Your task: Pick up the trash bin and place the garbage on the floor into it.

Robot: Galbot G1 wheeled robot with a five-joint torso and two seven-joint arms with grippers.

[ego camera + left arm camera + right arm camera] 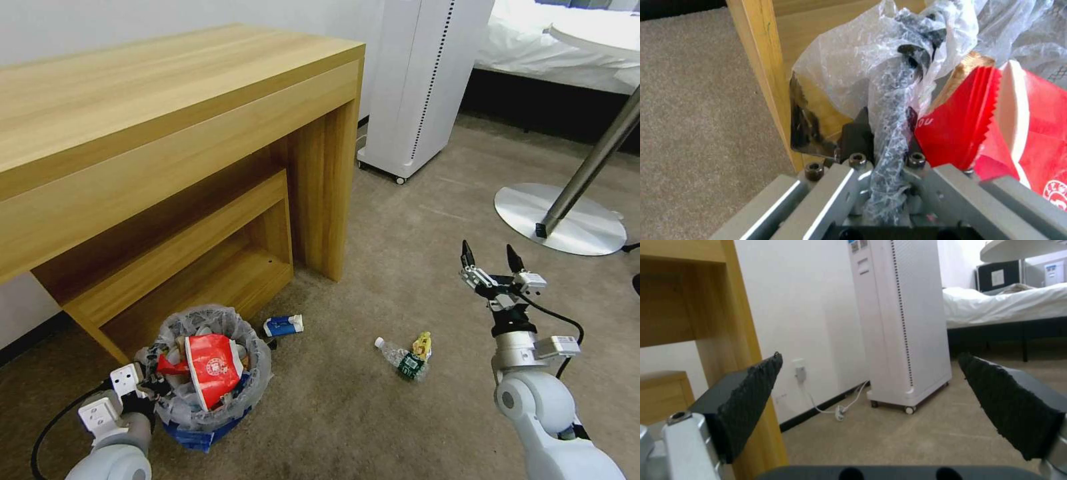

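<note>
The left gripper (882, 133) pinches the trash bin (200, 373) liner between its fingers, which could slip; the right gripper (490, 257) hangs spread.

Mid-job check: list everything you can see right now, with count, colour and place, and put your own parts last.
trash bin: one, blue base, clear liner, on the carpet beside the desk.
red wrapper: one, sticking out of the bin.
carton: one, blue and white, on the carpet by the desk's low shelf.
clear bottle: one, lying on the carpet, in the middle.
desk: one, light wood, left side.
white tower unit: one, on wheels, by the wall.
round metal base: one, silver, right.
bed: one, white bedding, far right.
left gripper: jaws clamped on the bin's liner.
right gripper: jaws open, above the carpet.
</note>
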